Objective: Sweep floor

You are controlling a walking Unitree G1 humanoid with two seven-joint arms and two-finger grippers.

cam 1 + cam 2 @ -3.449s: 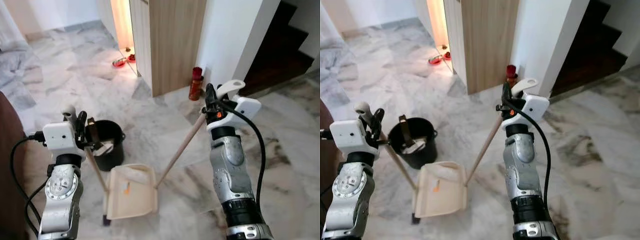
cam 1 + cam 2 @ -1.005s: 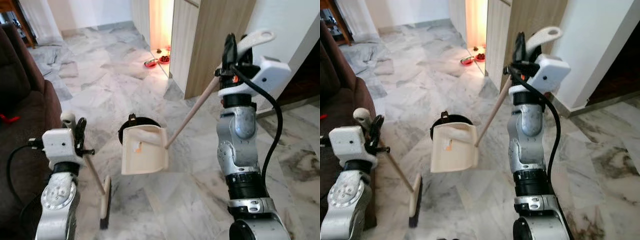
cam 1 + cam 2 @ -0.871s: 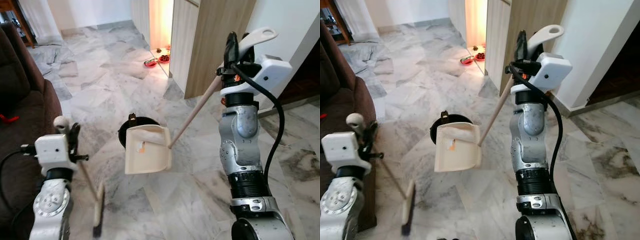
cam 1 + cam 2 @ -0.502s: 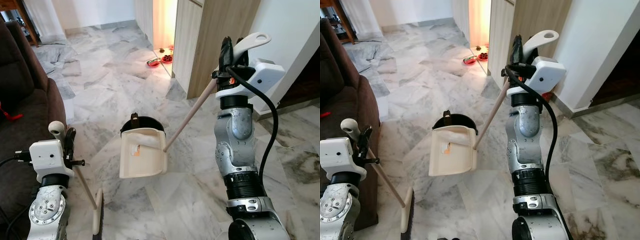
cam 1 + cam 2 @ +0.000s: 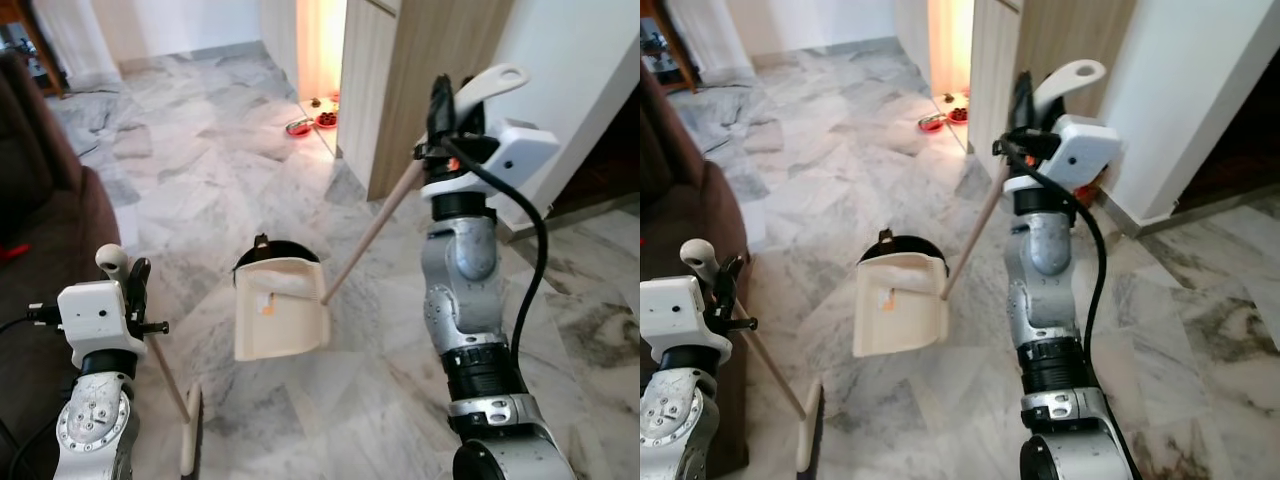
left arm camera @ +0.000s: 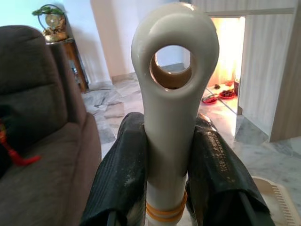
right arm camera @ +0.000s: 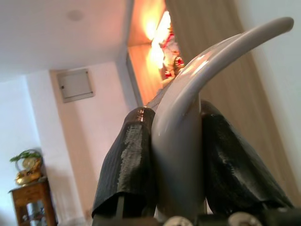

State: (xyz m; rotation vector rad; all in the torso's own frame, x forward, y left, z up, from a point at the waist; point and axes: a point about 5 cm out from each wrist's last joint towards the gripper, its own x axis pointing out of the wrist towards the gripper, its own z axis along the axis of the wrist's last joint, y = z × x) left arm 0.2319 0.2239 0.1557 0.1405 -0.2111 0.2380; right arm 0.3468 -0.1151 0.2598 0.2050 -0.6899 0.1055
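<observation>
My right gripper (image 7: pixel 176 155) clamps dustpan (image 5: pixel 280 310), orange sticker unreadable, above black bin (image 5: pixel 262 252); left gripper (image 6: pixel 169 155) clamps broom (image 5: pixel 170 385).

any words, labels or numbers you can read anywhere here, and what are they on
No text can be read in these views.
Dustpan: a small orange mark or sticker on the pan, too small to read.
Right gripper: a small orange spot on the wrist housing below it, no legible characters.
Broom handle: orange bands near the grip, plain rings with no lettering.
</observation>
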